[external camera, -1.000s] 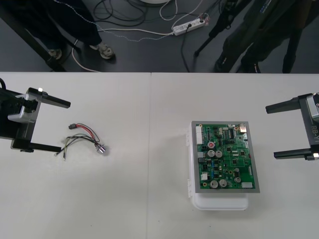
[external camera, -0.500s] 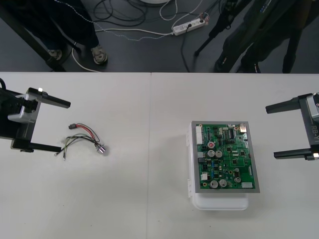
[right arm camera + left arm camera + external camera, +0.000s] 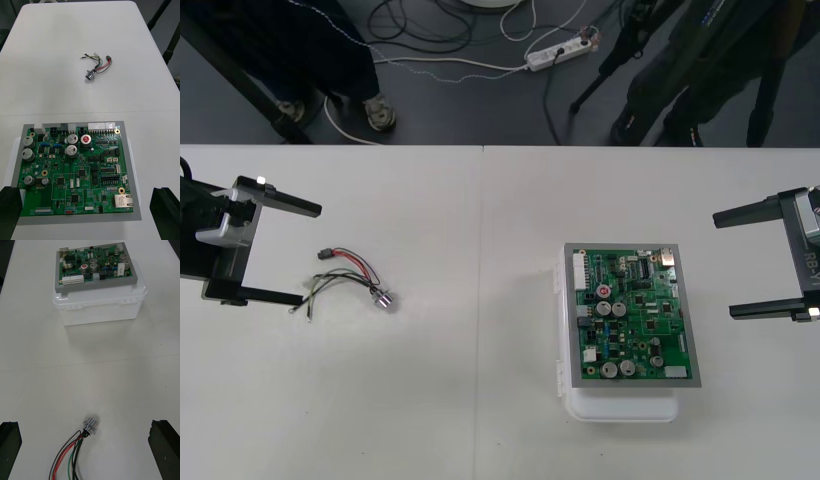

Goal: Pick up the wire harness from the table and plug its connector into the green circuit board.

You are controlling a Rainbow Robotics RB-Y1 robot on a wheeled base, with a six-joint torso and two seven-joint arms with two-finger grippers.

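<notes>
We see a small harness of thin red, black and green wires [image 3: 348, 272] lying loose on the tabletop [image 3: 480, 400] | black plug [image 3: 326, 254] free, round flanged metal socket [image 3: 385, 299] toward the board | rectangular green circuit board [image 3: 632, 315] flat on its white base [image 3: 620, 408], well apart

No change is seen on the table [image 3: 480, 380] between the earlier pictures and now. No shift is found in the wire harness [image 3: 352, 278], the left gripper [image 3: 310, 254], the right gripper [image 3: 723, 266] or the circuit board [image 3: 630, 315].
</notes>
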